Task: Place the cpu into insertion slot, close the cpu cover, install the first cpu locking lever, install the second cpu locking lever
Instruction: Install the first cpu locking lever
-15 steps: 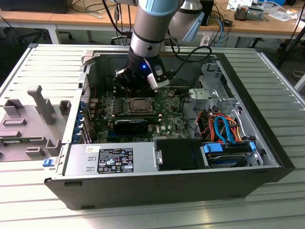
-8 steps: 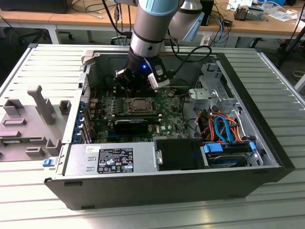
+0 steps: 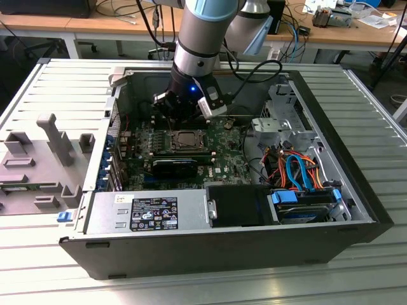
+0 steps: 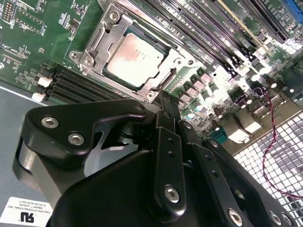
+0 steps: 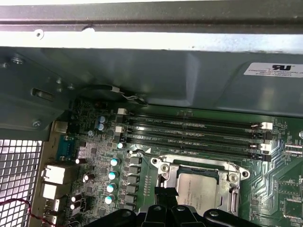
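— Where is the chip sitting?

— The cpu (image 4: 135,61) is lying flat in the insertion slot (image 4: 94,40), with the cpu cover (image 4: 111,26) lying down around it.

— Is it tough?

— I am guessing it is light, stiff and easy to hurt, so only its edges are good for holding.

— And the pincer?

— The gripper (image 4: 163,101) is hanging just beside the slot. Its fingers look pressed together, pinching nothing.
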`<move>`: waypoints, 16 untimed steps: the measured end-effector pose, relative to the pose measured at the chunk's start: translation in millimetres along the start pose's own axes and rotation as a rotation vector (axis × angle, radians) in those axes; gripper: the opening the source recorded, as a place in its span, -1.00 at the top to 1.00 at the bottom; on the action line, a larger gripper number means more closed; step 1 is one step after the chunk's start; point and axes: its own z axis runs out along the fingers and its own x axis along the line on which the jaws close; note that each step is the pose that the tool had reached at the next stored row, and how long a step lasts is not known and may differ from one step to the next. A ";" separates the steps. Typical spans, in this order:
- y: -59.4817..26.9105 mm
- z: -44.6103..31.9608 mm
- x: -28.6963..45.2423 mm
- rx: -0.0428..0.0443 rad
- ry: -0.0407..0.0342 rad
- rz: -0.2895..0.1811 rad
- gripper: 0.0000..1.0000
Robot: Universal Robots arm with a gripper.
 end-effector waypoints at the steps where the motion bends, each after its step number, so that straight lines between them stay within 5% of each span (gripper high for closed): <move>1: 0.0 0.0 0.0 0.0003 0.0002 -0.002 0.79; 13: 0.0 0.0 0.0 0.0077 0.0044 -0.043 0.79; 15: 0.0 0.4 -0.2 0.0127 -0.0144 -0.044 0.79; 16: 0.0 0.5 -0.1 0.0178 -0.0330 -0.045 0.79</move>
